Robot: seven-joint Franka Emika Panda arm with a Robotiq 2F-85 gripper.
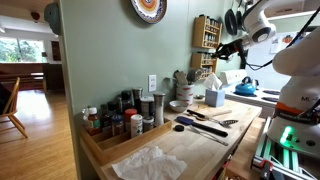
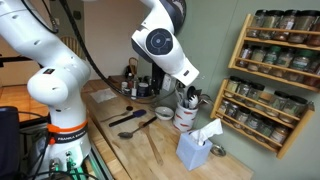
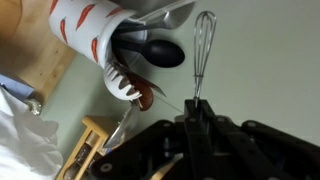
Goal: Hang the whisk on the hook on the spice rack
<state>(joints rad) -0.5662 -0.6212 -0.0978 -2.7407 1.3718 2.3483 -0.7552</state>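
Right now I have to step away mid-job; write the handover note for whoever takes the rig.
Gripper: jaws shut on the whisk handle, wire head pointing away from the wrist.
Whisk: in the air beside the utensil crock, near the wall.
Spice rack: on the wall, whisk not there yet; its hook cannot be made out.
Done: whisk in grip.
Left: carry it to the rack, hang it, release.

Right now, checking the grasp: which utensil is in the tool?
The wire whisk, its handle clamped in the tool; the black spoon and slotted spatula stand in the crock.
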